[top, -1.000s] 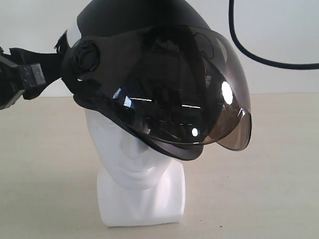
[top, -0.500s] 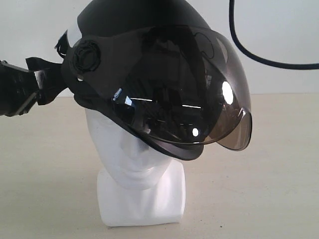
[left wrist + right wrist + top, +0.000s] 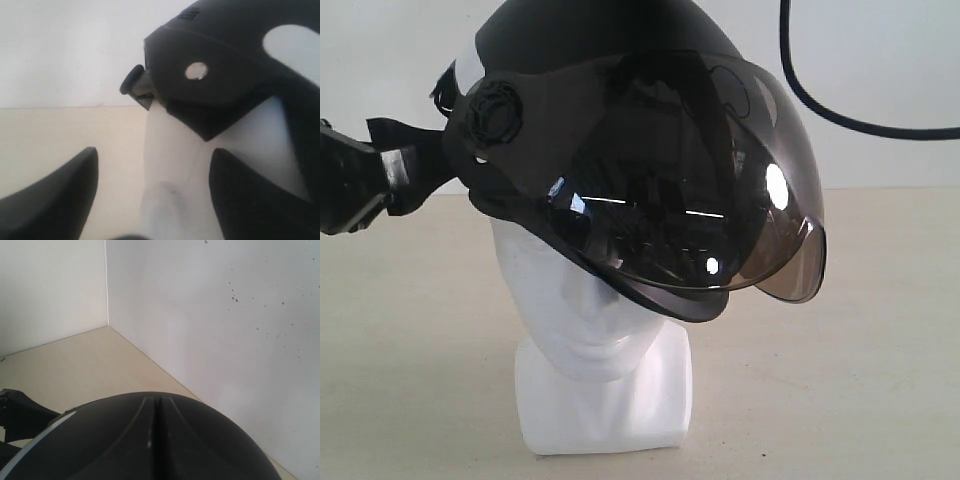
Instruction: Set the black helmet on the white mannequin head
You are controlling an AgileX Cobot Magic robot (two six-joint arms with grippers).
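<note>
The black helmet (image 3: 650, 170) sits tilted on the white mannequin head (image 3: 590, 330), its smoky visor down over the eyes and nose. My left gripper (image 3: 382, 180) is at the helmet's rear left edge, by the round side pivot. In the left wrist view the left gripper (image 3: 155, 195) stands open. The mannequin's white neck (image 3: 185, 165) shows between the two dark fingers (image 3: 55, 200), and the helmet's rear shell (image 3: 225, 65) is just above. The right wrist view shows the helmet's ridged crown (image 3: 150, 445) from close above; no right fingers show anywhere.
A black cable (image 3: 810, 100) hangs in a loop behind the helmet at the upper right. The head's base block stands on a beige tabletop (image 3: 840, 380). White walls meet in a corner (image 3: 106, 300) behind.
My left gripper has sunk a little and drawn slightly back to the left from the helmet's rear edge. The helmet and head have not moved.
</note>
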